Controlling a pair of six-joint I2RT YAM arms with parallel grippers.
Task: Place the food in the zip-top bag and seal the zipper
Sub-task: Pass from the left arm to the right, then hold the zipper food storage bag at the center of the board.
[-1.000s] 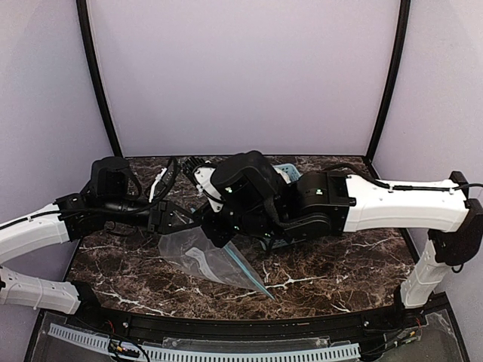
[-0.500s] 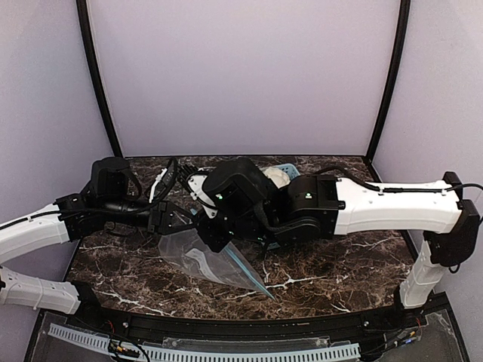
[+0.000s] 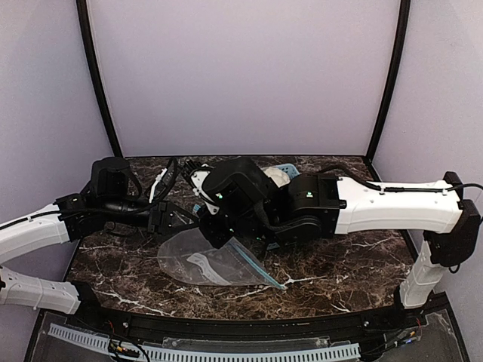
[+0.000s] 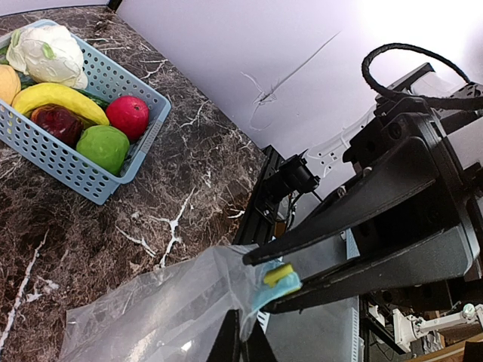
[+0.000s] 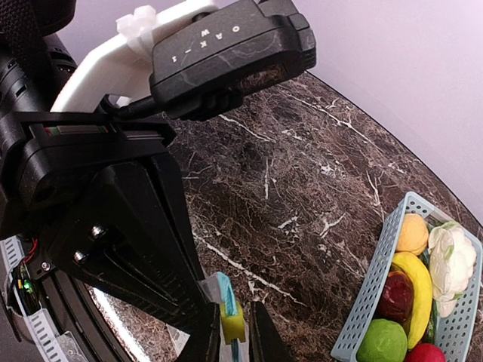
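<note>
Now, I see my left gripper (image 4: 243, 341) pinching the clear crinkly plastic bag (image 3: 204, 260), my right gripper (image 5: 234, 335) clamped on its thin teal zipper strip (image 5: 226, 289)

One basket (image 4: 68, 170) holds one cauliflower (image 4: 47, 53), one orange (image 4: 7, 81), one banana (image 4: 56, 98), one green apple (image 4: 103, 147), one red apple (image 4: 127, 115) and one dark red apple (image 4: 56, 123); one clear bag (image 4: 158, 317) lies near it.
</note>
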